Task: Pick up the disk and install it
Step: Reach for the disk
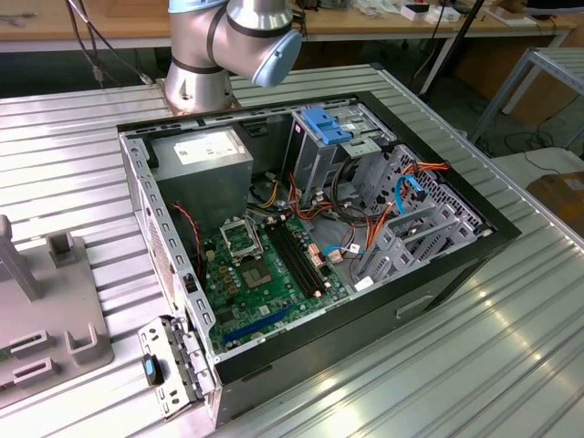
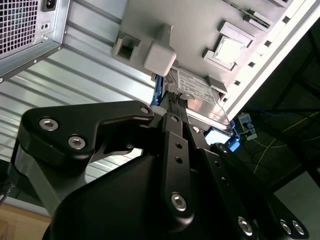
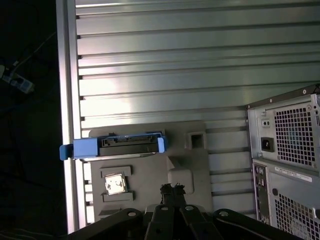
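Observation:
The disk (image 3: 117, 146) stands on its edge in a slot of a grey fixture plate (image 3: 145, 175), with its blue rail frame facing the camera in the first wrist view. In the second wrist view the disk (image 2: 200, 92) shows its white label and a blue rail beside it. My gripper (image 3: 172, 189) hangs above the plate, apart from the disk, with its black fingers shut together on nothing. In the second wrist view the gripper (image 2: 174, 106) points toward the disk's near edge.
An open computer case (image 1: 310, 228) lies on the ribbed metal table (image 1: 511, 347), with a blue-topped drive cage (image 1: 324, 128) inside. Its rear panel (image 3: 285, 160) is close to the fixture plate (image 1: 46, 319). A small chip (image 3: 114, 184) sits in the plate. The table edge (image 3: 67, 100) is near the disk.

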Robot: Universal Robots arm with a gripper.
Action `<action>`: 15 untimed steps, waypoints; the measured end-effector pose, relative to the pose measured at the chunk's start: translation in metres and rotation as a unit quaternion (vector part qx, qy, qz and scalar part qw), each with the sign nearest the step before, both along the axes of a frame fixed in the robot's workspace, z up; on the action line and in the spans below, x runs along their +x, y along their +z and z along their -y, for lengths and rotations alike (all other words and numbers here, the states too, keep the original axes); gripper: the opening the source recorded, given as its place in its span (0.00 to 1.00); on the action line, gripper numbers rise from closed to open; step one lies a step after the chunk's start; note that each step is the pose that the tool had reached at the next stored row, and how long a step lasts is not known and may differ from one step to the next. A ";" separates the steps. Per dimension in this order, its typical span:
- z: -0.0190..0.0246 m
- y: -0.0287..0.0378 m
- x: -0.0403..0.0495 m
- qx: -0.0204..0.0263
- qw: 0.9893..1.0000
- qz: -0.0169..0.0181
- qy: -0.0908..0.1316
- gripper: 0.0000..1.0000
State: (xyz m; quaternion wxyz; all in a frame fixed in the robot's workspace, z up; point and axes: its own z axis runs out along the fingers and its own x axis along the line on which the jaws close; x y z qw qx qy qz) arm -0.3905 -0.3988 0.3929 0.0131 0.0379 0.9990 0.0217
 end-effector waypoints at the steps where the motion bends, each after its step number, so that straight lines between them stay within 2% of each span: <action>1: 0.0000 0.0000 -0.0004 0.000 1.000 0.000 0.000 0.11; 15: 0.0000 0.0000 -0.0030 0.000 1.000 0.000 0.000 0.11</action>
